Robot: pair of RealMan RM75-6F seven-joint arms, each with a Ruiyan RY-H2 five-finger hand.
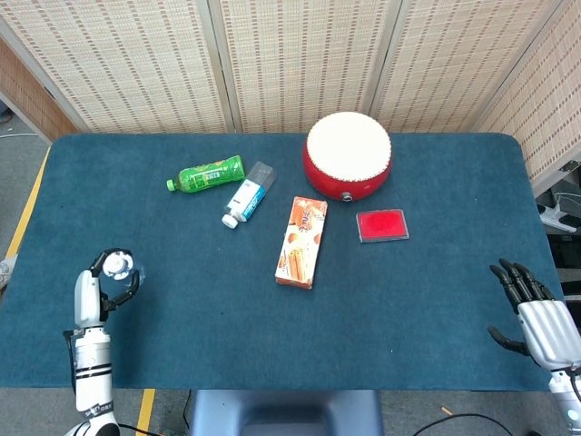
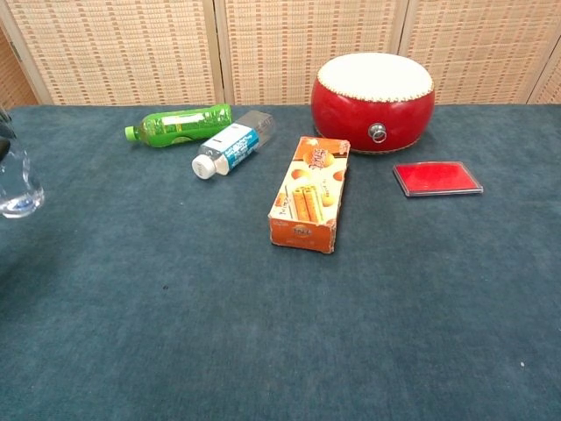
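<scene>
While I hold the rig here, this is what I read off both cameras.

Left hand: my left hand (image 1: 98, 283) sits at the near left of the table (image 1: 182, 336), fingers curled round a clear bottle (image 1: 118, 266) with a white cap.
Clear bottle: it hangs above the cloth at the left edge of the chest view (image 2: 17, 180), roughly upright; the grip keeps it off the surface.
Right hand: my right hand (image 1: 536, 313) hovers off the near right corner, fingers spread and holding nothing; well apart from everything.
Lying bottles: the green bottle (image 1: 206, 173) and the blue-labelled bottle (image 1: 249, 195) lie on their sides, just beside each other.
Drum: the red drum (image 1: 348, 155) stands on its base at the far middle, skin up.
Box: the orange snack box (image 1: 302, 242) lies flat, near the drum.
Case: the red case (image 1: 381, 224) lies flat, right of the box.
Count: three bottles, one drum, one box, one case, two hands.
</scene>
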